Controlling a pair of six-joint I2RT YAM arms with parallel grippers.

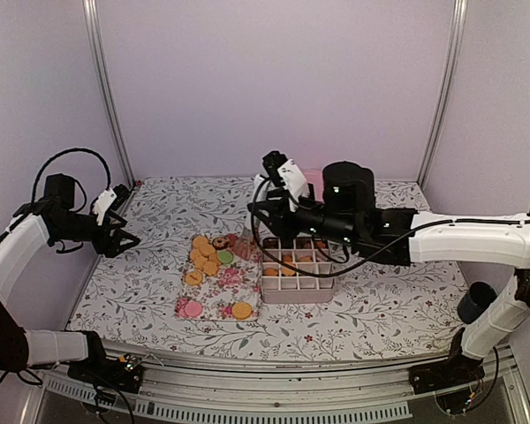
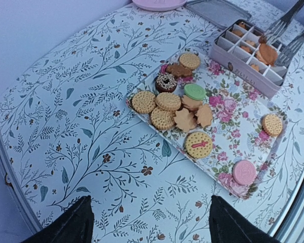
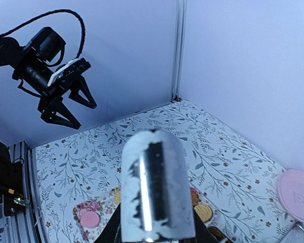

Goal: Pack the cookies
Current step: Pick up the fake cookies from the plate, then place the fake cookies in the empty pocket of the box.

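**Tongs (image 3: 154, 187) clamped in the right end effector (image 1: 267, 216), one cookie between the tines**

Closest to the right wrist camera is the tongs' rounded metal end, blurred and filling the middle of the view, with the end effector's dark fingers closed on either side of it. From the left wrist view the forked tines reach in over a divided box (image 2: 238, 63) and a brown-orange cookie (image 2: 267, 52) sits between them; I cannot tell whether it touches the compartments below. Several compartments already hold biscuits.

Just beside the box lies a floral tray (image 2: 233, 116) that carries the rest of the cookies (image 2: 168, 101). Most of them are golden and bunched at one end, among them a green one (image 2: 195, 91) and a chocolate ring (image 2: 166, 82). A pink one (image 2: 244, 172) lies apart, near the other end.

At the bench's (image 1: 380, 300) left side, well apart from the tray, the left end effector (image 1: 124, 240) hangs above the patterned cloth, its fingers spread wide with nothing between them. A pink plate (image 1: 309, 170) sits by the back wall.
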